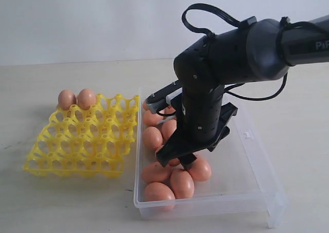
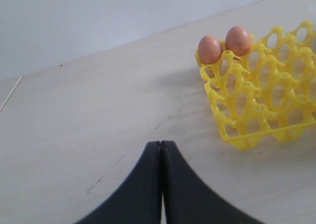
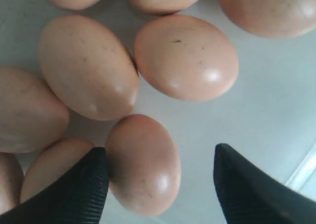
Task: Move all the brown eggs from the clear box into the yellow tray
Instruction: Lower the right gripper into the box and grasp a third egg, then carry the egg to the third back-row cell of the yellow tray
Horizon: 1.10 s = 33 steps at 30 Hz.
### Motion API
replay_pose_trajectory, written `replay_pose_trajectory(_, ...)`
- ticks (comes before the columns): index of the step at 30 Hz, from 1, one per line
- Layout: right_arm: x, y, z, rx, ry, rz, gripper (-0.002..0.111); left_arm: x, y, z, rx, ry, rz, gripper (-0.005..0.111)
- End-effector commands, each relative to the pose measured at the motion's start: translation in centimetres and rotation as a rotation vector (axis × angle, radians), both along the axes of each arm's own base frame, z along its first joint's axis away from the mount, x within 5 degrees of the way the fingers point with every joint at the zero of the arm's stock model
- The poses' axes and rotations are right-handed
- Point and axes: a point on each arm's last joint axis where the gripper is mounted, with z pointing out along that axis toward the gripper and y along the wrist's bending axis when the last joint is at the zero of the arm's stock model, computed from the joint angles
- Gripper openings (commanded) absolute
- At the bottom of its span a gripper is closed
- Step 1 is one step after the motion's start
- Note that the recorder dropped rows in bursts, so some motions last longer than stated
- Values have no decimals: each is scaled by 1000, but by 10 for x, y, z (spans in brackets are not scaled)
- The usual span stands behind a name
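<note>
Right tool [image 1: 175, 161] is low inside the box [image 1: 241, 192], spread wide, nothing held.

Right wrist view: the target egg [image 3: 143, 164] lies between the two fingers but off-centre. It is just beside the near finger [image 3: 74, 194], possibly touching it, with a clear gap to the other finger. Its long axis runs roughly crosswise to the line between the fingers, so closing would meet the narrow waist.

Judgement: a small sideways shift toward the crowded side would centre the egg. Without it, the near finger pushes the egg first.

Neighbours: two eggs touch or nearly touch the target on its far side, and one more sits behind the near finger. Risk: little room there for that finger.

Box eggs [image 1: 169, 184] are clustered in the half next to the tray [image 1: 77, 150]. The arm hides some, so the count is uncertain. The other half of the box is bare.

The tray sits on the counter [image 1: 46, 207], just beside the box. Two seated eggs [image 1: 86, 97] occupy adjoining cups at its far corner, and every other cup is empty. Judgement: early in the task.

Left tool [image 2: 161, 184] is pressed shut and empty, over bare counter near the tray's corner. It is not seen in the exterior view. The right arm is nearer the box, so this pick falls to it.
</note>
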Motion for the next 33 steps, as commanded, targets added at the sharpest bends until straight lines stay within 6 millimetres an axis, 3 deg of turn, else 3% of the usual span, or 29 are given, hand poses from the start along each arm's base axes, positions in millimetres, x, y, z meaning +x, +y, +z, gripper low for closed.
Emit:
replay_pose_trajectory(1,1,2,-17,-1,41,37,59,0,0,2,-6,-18,-2,0)
replay_pose_trajectory(5,1,3,-29,-14,70,45,56,0,0,2,-6,-18,-2,0)
replay_pose_trajectory(7,1,2,-29,-17,75,44,42,0,0,2,-6,-18,-2,0)
replay_pose_trajectory(11,0,1,-28,-32,83,46,0,0,0,2,-6,-18,-2,0)
replay_pose_trajectory(13,-1,0,-21,-29,75,49,0,0,0,2,-6,-18,-2,0)
replay_pose_trajectory(17,-3,-7,17,-19,-14,81,0,0,0,2,-6,-18,-2,0)
replay_pose_trajectory(19,1,-8,47,38,-155,118,0,0,0,2,-6,-18,-2,0)
replay_pose_trajectory(21,8,2,74,211,-349,148,0,0,0,2,-6,-18,-2,0)
replay_pose_trajectory(24,23,26,99,528,-616,163,0,0,0,2,-6,-18,-2,0)
replay_pose_trajectory(28,44,52,90,780,-853,185,0,0,0,2,-6,-18,-2,0)
replay_pose_trajectory(30,54,64,73,841,-922,226,0,0,0,2,-6,-18,-2,0)
replay_pose_trajectory(33,69,80,44,891,-880,197,0,0,0,2,-6,-18,-2,0)
